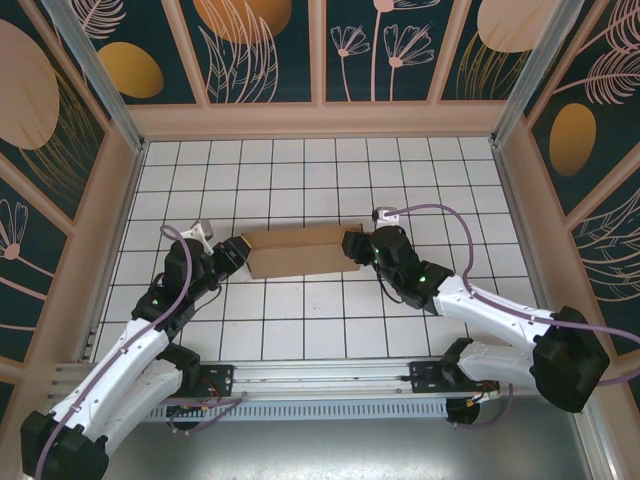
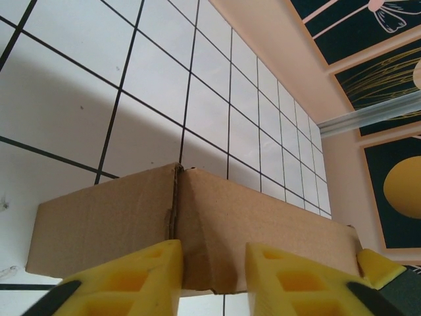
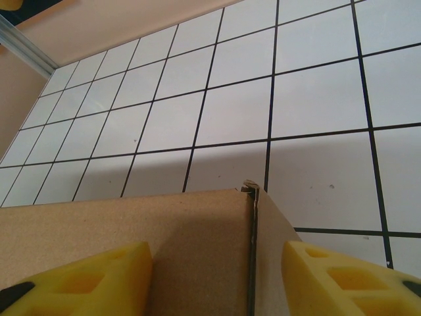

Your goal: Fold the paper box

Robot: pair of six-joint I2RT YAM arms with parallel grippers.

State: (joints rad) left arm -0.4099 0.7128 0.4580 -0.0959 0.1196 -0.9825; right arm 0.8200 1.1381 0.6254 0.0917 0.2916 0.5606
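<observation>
Paper box (image 1: 300, 252) lies straddled by left pincer (image 2: 214, 266) and right pincer (image 3: 217, 270); grasp cannot be told.

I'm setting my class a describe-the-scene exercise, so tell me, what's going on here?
Two robot arms are working on a brown cardboard box that lies on a white tiled table. The left gripper is at the box's left end and the right gripper is at its right end. In each wrist view the jaws stand either side of a corner seam in the cardboard. Whether either one is actually clamping it cannot be told. The box looks folded into a long, narrow shape.
</observation>
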